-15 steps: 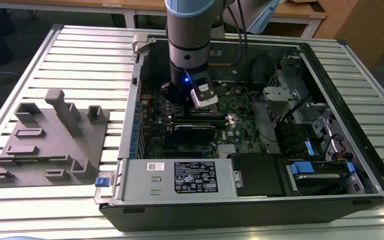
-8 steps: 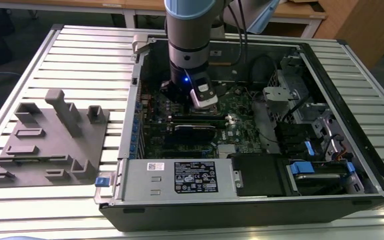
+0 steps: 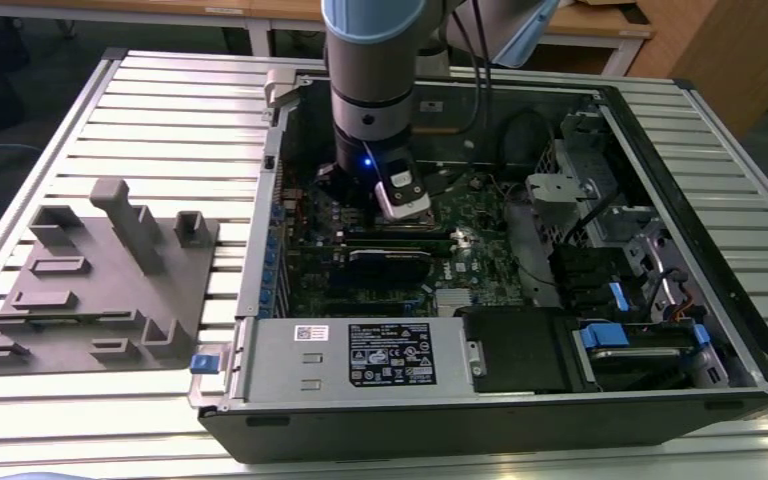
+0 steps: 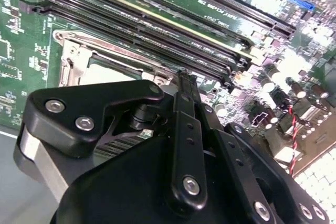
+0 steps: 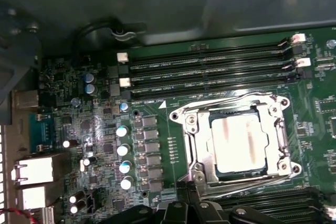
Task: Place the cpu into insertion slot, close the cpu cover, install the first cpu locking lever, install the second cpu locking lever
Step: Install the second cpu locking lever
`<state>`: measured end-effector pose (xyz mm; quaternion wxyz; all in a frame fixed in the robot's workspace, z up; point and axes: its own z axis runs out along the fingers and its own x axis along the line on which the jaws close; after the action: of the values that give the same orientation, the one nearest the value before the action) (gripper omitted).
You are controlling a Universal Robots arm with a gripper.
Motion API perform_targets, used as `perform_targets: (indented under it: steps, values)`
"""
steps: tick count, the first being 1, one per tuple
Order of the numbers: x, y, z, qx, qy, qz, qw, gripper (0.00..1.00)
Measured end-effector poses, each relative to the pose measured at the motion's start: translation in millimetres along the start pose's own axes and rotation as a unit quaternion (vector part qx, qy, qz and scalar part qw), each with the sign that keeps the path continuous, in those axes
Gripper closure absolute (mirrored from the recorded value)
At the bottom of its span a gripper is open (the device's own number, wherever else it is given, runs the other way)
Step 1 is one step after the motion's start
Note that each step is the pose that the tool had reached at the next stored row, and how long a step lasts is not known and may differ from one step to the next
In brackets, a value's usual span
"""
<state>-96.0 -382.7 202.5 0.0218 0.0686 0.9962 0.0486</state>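
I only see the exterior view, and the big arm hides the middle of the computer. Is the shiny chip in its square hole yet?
Observer: Yes. In the first wrist view the cpu sits flat in its place.
Operator: Is the lid down on it?
Observer: The cpu cover lies flat around it, and the chip's silver top shows through its window.
Operator: What's beside it?
Observer: Long black memory slots run alongside the cover.
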Motion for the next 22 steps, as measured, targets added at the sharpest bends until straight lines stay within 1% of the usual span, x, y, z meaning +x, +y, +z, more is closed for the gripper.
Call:
perform_targets:
  steps: [3,5,7,11,12,14,17,22]
  values:
    - [2.2,-1.3,1.1,-0.0019,0.0003,0.0,1.0,0.89]
    - [3.1,-2.0,1.9,-0.0055,0.0007,0.0,1.0,0.89]
    - [3.9,-2.4,2.3,-0.0107,0.0014,0.0,0.9999,0.89]
    - [5.1,-2.8,3.0,-0.024,0.003,0.001,0.9997,0.89]
    - [5.3,-3.0,3.0,-0.0261,0.0033,0.001,0.9997,0.89]
    - [5.4,-3.1,2.9,-0.0278,0.0036,0.001,0.9996,0.89]
    - [5.4,-3.0,1.7,-0.0279,0.0036,0.001,0.9996,0.89]
    - [4.9,-1.7,-10.8,-0.0279,0.0036,0.001,0.9996,0.89]
